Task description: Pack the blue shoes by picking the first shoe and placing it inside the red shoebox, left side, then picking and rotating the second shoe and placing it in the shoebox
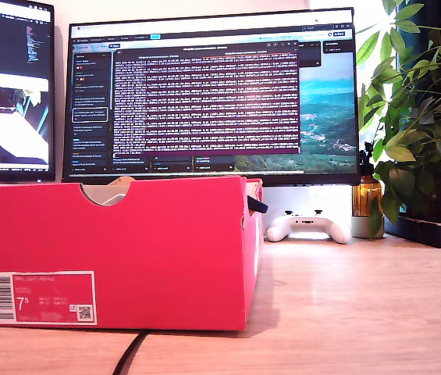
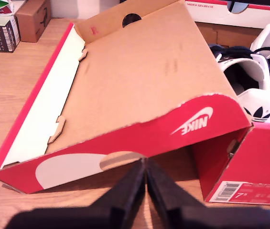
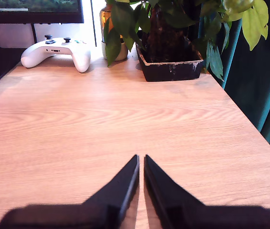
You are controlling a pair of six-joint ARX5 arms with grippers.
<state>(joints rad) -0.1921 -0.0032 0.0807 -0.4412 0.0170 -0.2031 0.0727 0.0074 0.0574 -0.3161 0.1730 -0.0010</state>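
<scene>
Now, the scene by parts:
Shoebox (image 1: 119, 250): on the desk (image 1: 360, 305) at the exterior view's left, barcode label facing the camera.
Lid (image 2: 125, 81): hinged up, tan inside showing in the first wrist view.
Shoes (image 2: 264, 81): inside the shoebox, beside the lid, white toe and stripes visible.
My first gripper (image 2: 145, 164): pressed together, empty, just before the lid's red edge.
My second gripper (image 3: 141, 160): pressed together, empty, over bare desk.
Controller (image 3: 58, 51): near the plant pot (image 3: 170, 64), well apart from my second gripper.

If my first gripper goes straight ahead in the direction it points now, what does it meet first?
Probably the red shoebox lid: my first gripper, jaws together, points at the lid's near red wall, just at its half-round notch. Nothing shows between them, though the depth is hard to judge.
</scene>
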